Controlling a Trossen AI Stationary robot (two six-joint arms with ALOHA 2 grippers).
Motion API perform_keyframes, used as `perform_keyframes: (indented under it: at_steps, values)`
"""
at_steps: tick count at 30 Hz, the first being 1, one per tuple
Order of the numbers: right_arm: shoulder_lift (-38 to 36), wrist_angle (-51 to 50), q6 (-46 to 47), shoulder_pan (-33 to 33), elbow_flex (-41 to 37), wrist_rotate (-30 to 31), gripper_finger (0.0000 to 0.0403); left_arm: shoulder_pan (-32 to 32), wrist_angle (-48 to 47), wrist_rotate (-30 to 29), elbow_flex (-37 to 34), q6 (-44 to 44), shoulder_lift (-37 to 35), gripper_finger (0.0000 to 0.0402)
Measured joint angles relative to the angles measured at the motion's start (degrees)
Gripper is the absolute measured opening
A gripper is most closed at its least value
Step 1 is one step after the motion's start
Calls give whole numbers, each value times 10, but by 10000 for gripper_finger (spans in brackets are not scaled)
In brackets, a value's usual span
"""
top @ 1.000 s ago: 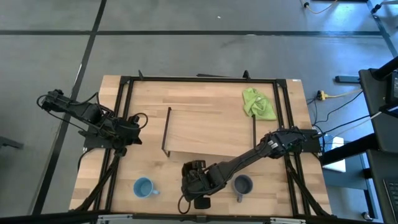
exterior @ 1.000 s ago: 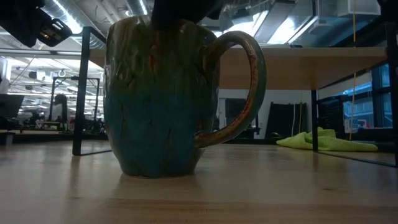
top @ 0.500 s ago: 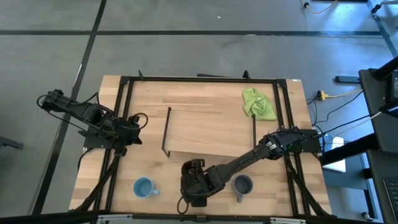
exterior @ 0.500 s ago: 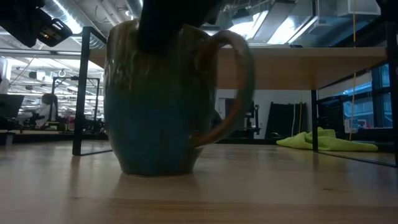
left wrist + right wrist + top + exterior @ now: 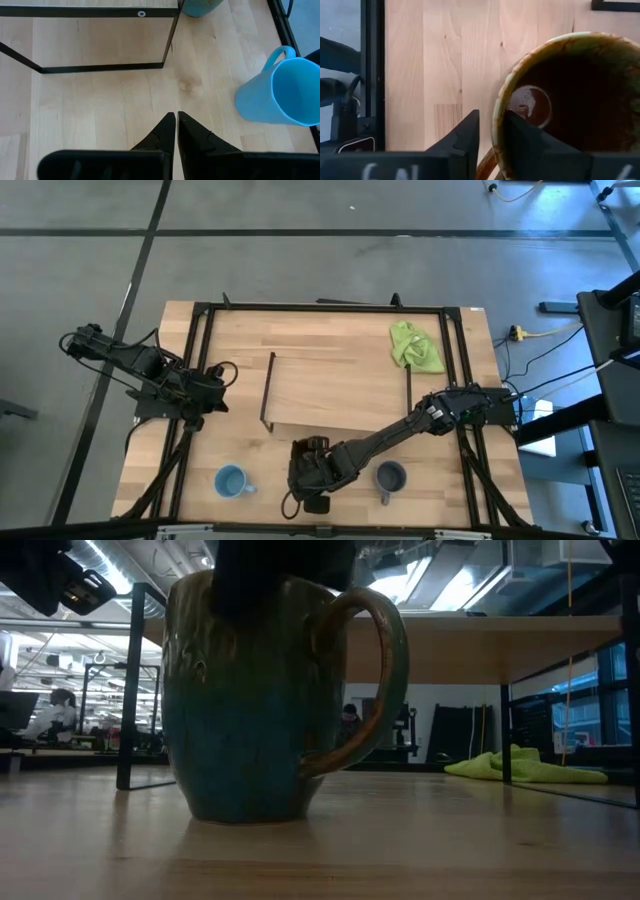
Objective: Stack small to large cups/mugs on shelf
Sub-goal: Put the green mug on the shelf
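My right gripper [image 5: 312, 480] stands over the large brown mug [image 5: 260, 700] near the table's near edge and is closing on it. The mug has a glossy dark inside [image 5: 570, 100] and rests by its base on the table. The light blue mug [image 5: 231, 481] stands to its left and the dark grey-blue mug [image 5: 389, 477] to its right. The shelf [image 5: 340, 395] lies mid-table. My left gripper [image 5: 176, 117] is shut on nothing, hovering left of the shelf. My right gripper straddles the brown mug's rim [image 5: 498, 112], close to the handle [image 5: 484, 167]. One finger [image 5: 520, 132] is inside the mug and the other finger [image 5: 465, 135] outside, coming from above and pointing down. The mug stands upright with its base on the table.
A lime-green cloth [image 5: 415, 345] lies at the far right of the table. The shelf's black end frames [image 5: 268, 392] stand at its left and right ends. Black rails [image 5: 195, 360] border the table. Bare wood shows between the mugs and the shelf.
My right gripper has moved down over the brown mug's rim and a little toward the table's left. The mug has slid slightly left and turned a bit, its handle swinging in, and it stays on the table.
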Motion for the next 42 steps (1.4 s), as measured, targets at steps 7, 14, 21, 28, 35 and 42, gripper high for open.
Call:
perform_keyframes:
  at_steps: [7,14,21,28,35,42]
  values:
    - [-2,-1,-1,0,0,-2,36,0,0,0,0,-3,0,14]
    - [-2,-1,14,0,0,-8,55,0,0,0,0,-3,0,14]
    - [-2,-1,14,1,1,-15,37,0,0,0,0,-3,0,14]
    - [-2,-7,15,7,11,-28,43,0,0,0,0,-3,0,14]
    - [-8,-25,17,20,13,-36,41,0,11,0,0,-3,0,14]
    - [-13,-51,23,33,13,-31,42,0,28,0,0,-4,0,14]
